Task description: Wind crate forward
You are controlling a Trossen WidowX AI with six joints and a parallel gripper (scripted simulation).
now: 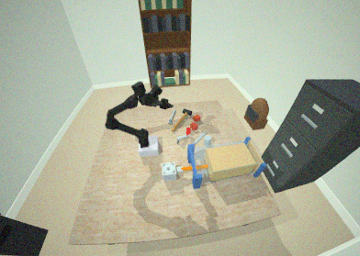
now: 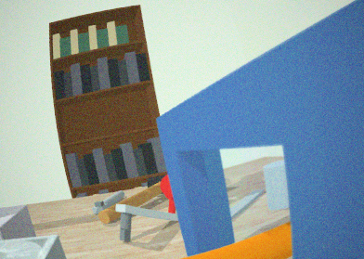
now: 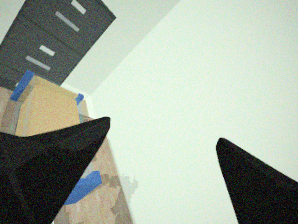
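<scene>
The winch is a pale block with a round hole on top. An orange strap runs from it through the blue steel frame to the tan crate. The crate looks flat, with a gap between its front and the frame. A grey crank handle with a red knob lies among the tools; its short leg shows in the exterior view. My gripper is open and empty, raised behind the tools, away from handle and winch.
A hammer, a grey tool, red pieces, a grey bar and a pale block lie around the handle. A dark cabinet stands beyond the crate.
</scene>
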